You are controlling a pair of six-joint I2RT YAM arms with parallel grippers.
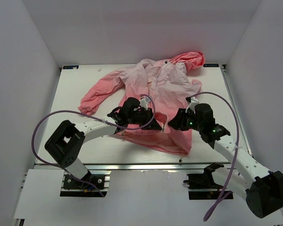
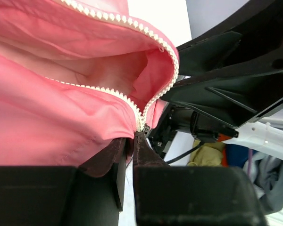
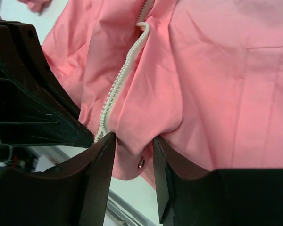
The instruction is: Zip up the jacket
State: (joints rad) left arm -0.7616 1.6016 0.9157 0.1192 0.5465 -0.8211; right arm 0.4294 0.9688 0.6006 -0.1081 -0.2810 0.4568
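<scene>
At left tool [image 2: 130, 146], jacket [image 2: 52, 117] zipper [image 2: 111, 93] base hidden

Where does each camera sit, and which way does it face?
Top external: above, behind the robot, looking down on table and jacket; left arm, right arm show.
Left wrist: on the left arm, facing along left gripper into the open zipper.
Right wrist: on the right arm, facing along right gripper at hem fabric.
Both wrist views share the white zipper.

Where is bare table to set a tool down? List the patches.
Bare table left of the jacket, and a strip between it and the right edge. Crowded at the hem, under left arm and right arm.
</scene>
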